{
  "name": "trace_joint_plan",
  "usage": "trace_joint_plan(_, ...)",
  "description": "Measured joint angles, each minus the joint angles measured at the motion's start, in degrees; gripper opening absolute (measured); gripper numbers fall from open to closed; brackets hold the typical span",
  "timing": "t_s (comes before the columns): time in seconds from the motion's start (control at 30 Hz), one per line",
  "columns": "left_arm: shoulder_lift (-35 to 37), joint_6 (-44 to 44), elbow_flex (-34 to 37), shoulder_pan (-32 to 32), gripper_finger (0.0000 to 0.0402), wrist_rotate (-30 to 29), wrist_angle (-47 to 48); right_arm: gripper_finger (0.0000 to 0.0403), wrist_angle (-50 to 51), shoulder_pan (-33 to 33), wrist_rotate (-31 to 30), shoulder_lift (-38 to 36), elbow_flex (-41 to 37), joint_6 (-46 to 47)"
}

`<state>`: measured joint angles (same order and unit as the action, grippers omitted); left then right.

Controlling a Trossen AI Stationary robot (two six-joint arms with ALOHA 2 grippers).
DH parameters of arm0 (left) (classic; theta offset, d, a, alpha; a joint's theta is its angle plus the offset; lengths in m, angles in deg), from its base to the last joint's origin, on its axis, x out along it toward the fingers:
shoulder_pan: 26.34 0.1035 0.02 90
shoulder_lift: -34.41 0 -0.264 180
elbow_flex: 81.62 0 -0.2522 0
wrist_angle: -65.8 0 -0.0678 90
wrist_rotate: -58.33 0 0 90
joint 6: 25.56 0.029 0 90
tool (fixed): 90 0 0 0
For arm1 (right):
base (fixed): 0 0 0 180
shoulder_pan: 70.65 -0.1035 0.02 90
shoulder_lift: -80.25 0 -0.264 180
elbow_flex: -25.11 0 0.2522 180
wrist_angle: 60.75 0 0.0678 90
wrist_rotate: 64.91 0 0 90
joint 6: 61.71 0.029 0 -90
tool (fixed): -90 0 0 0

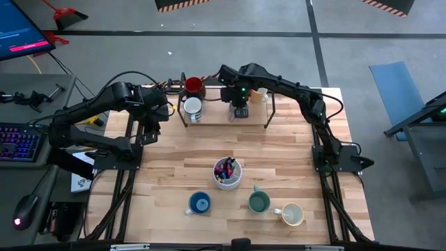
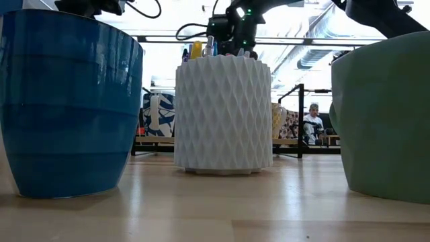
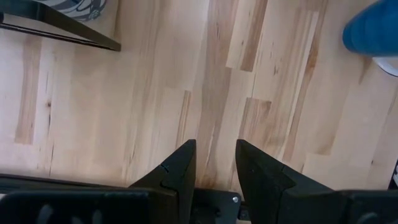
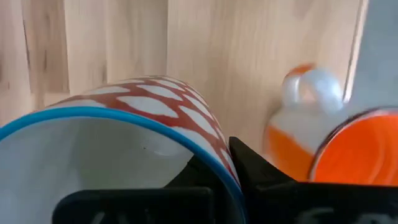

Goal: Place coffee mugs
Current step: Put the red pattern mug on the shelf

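Note:
My right gripper [image 1: 240, 109] hangs at the table's far edge inside a black rack [image 1: 269, 115], shut on a mug with a blue rim and a red-and-white lattice pattern [image 4: 155, 99]. Close beside it stands an orange mug [image 4: 292, 152]. A dark red mug [image 1: 194, 86] and a white mug [image 1: 192, 108] stand at the rack's left end. Blue [image 1: 200, 203], green [image 1: 258, 202] and cream [image 1: 291, 213] mugs stand upright near the front edge. My left gripper [image 3: 214, 163] is open over bare wood at the table's left. My right gripper pinches the patterned mug's wall at the rim [image 4: 219, 163], one finger inside the mug and one finger [image 4: 252, 167] outside. The fingers come from above, pointing down. The mug's mouth faces up; whether its base rests on anything, I cannot tell.
A white faceted cup full of pens [image 1: 228, 173] stands mid-table, behind the blue and green mugs. The rack's thin black bars [image 3: 62, 31] run along the far edge. Bare wood lies between the rack and the pen cup. A keyboard and a monitor sit off the table's left.

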<state>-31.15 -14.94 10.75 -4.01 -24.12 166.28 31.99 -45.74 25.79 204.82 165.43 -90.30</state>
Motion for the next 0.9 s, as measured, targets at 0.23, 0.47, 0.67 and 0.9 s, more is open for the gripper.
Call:
trace_joint_plan(0.23,0.0,0.0,0.0,0.0,0.0104,0.0,0.0,0.0000,3.9,0.1,-2.0,-0.6,-3.7,2.1)
trace_joint_plan(0.47,0.0,0.1,0.0,0.0,0.0104,0.0,0.0,0.0000,-2.5,-0.2,-6.5,-4.0,-15.0,2.6)
trace_joint_plan(0.67,0.0,0.1,0.0,0.0,0.0104,0.0,0.0,0.0000,-6.0,1.3,-7.5,-8.5,-21.8,2.9)
trace_joint_plan(0.9,0.0,0.1,0.0,0.0,0.0104,0.0,-0.6,0.0000,-12.8,3.6,-9.0,-14.9,-30.2,3.1)
